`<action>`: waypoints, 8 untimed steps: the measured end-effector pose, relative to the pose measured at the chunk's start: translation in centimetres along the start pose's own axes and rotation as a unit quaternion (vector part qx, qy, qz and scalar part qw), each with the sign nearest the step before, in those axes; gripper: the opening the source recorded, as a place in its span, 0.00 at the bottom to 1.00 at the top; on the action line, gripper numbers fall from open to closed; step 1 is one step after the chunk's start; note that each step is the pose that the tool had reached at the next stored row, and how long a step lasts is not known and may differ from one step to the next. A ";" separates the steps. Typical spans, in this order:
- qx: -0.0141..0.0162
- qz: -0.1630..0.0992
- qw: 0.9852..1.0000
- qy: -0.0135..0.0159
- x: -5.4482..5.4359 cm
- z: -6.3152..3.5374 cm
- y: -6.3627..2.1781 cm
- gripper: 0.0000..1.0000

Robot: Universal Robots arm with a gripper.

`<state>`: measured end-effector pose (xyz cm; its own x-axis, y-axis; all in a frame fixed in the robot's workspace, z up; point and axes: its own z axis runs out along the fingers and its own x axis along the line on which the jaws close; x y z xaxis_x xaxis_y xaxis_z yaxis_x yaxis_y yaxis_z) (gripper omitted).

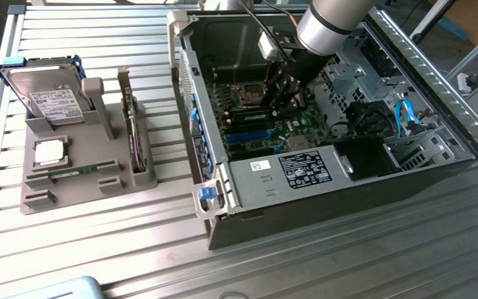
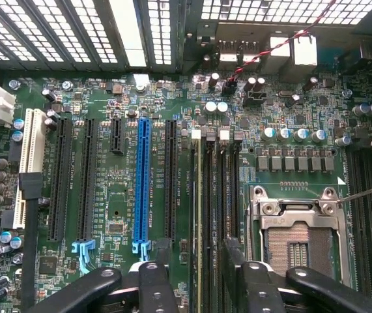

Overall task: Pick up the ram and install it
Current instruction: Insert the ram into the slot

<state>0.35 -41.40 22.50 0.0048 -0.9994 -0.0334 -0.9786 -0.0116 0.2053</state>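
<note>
**exterior view**
- counter (image 1: 98,249): ribbed metal; carries parts tray and PC case.
- PC case (image 1: 338,193): on its side, panel off, so motherboard (image 1: 256,134) faces up for top-down access.
- parts tray (image 1: 73,202): grey fixture at exterior view's left; one pocket per part, prob. so pick poses repeat.
- hard drive (image 1: 48,96): on edge in tray.
- processor chip (image 1: 50,151): flat in tray.
- expansion card (image 1: 131,124): upright on edge in tray.
- green strip (image 1: 85,169): thin, in a tray pocket; poss. a spare memory stick, too small to confirm.
- gripper (image 1: 284,98): inside case, low over motherboard.

**wrist view**
- blue card slot (image 2: 142,176): empty.
- ram (image 2: 199,215): on edge in the memory slot nearest the card slots, white latch (image 2: 195,134) at far end; looks seated.
- fingers (image 2: 152,287): spread, one each side of ram, board showing in the gaps; nothing clamped.
- other memory slots (image 2: 228,195): empty, just beside ram.
- CPU socket (image 2: 296,244): empty, beyond the memory slots.
- status (est.): ram in its slot, gripper straddling it; other tray parts untouched.
</note>
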 end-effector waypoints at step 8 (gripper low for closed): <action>0.000 0.000 1.000 0.000 -0.1 -4.07 0.82 0.44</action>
<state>0.39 -41.40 26.65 0.0048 -0.9994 -0.0336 -0.9786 -0.0116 0.2053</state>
